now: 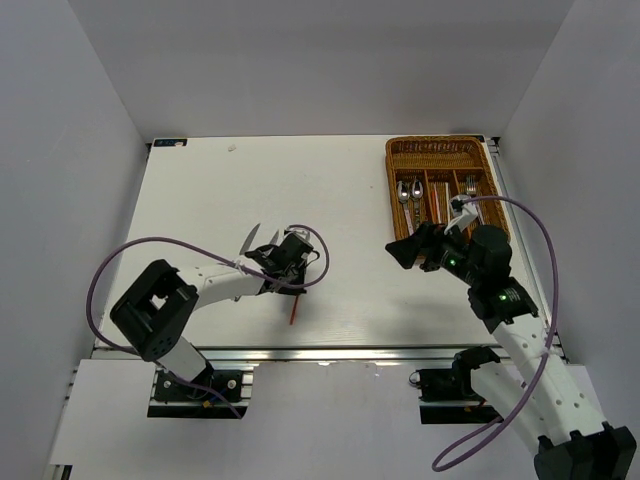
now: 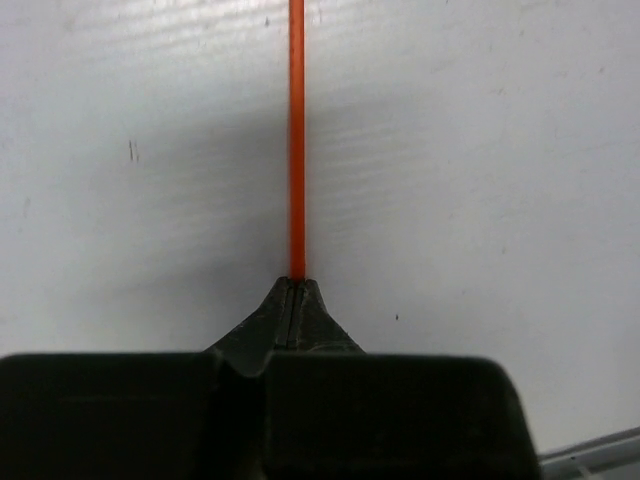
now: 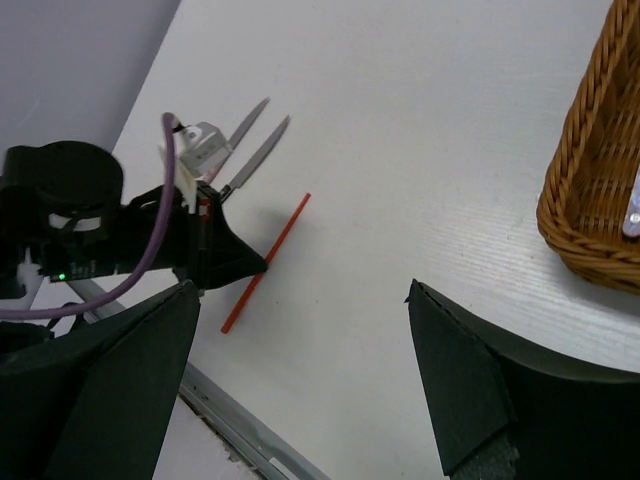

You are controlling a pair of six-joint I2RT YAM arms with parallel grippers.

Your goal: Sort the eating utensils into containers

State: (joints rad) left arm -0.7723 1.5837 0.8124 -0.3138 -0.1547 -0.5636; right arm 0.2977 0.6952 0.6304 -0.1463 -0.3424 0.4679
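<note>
My left gripper is shut on a thin red chopstick near the table's front. In the left wrist view the jaws pinch the chopstick, which runs straight away from them, low over the table. Two knives lie just behind that gripper. The wicker tray stands at the back right, with spoons, forks and a red chopstick in its slots. My right gripper is open and empty in front of the tray. In the right wrist view it faces the chopstick and the knives.
The tray's woven corner shows at the right edge of the right wrist view. The metal rail of the table's front edge runs close to the chopstick's near end. Purple cables loop from both arms. White walls close in the sides.
</note>
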